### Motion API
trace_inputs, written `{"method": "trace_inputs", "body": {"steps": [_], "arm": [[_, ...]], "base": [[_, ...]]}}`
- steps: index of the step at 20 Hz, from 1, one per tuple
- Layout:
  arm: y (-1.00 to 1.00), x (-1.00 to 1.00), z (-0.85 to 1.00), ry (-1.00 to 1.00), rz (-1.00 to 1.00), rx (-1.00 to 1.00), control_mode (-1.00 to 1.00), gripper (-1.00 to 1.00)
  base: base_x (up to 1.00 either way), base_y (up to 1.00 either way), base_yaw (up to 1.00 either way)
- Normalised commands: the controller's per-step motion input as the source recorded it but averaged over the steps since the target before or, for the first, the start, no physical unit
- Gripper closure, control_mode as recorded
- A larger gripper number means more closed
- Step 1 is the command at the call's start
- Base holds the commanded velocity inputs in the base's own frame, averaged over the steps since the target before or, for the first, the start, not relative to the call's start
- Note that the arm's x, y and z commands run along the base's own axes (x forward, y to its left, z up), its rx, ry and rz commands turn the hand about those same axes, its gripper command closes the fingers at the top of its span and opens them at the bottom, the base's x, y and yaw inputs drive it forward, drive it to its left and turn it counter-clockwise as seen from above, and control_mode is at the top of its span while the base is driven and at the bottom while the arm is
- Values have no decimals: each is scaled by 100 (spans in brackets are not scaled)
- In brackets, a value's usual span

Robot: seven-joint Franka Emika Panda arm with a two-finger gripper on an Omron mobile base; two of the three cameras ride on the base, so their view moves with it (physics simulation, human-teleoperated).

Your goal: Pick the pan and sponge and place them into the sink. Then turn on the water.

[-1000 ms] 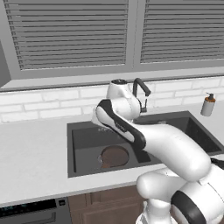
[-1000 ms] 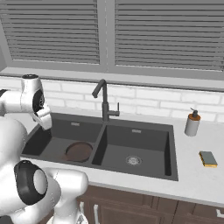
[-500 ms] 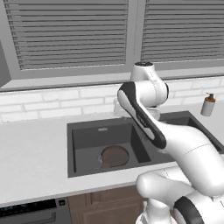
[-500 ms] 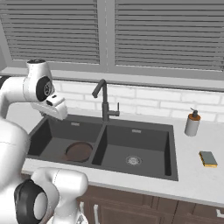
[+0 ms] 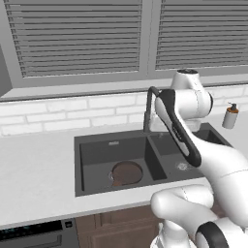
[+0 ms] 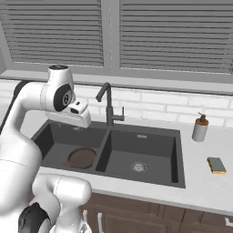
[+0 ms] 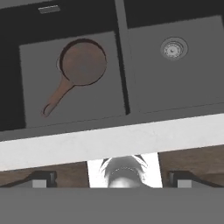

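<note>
Arm raised, elbow bent; fingers (image 7: 43,179) spread wide, pointing down, empty.

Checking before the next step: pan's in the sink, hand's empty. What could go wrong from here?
1. The sponge lies on the counter right of the sink, about midway between the front edge and the wall, and is small; a sloppy grasp could push it off.
2. The soap bottle stands just behind the sponge; a wide swing might tip it.
3. The faucet rises beside the open hand; crossing rightward risks clipping it.
</note>
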Motion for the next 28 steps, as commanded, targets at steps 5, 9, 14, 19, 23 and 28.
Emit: {"method": "trace_inputs", "body": {"steps": [5,9,14,19,23,28], "arm": [[-93,-4,0,0,16,-1,-100,-100],[-100,-1,0,0,14,-1,-100,-100],[-100,1,-9,0,12,-1,-100,-100],[-99,28,-21,0,4,-1,-100,-100],[-66,51,-33,0,-1,-1,-100,-100],[-46,53,-49,0,-8,-8,-100,-100]], "base": [[0,0,0],[0,0,0],[0,0,0],[0,0,0],[0,0,0],[0,0,0]]}}
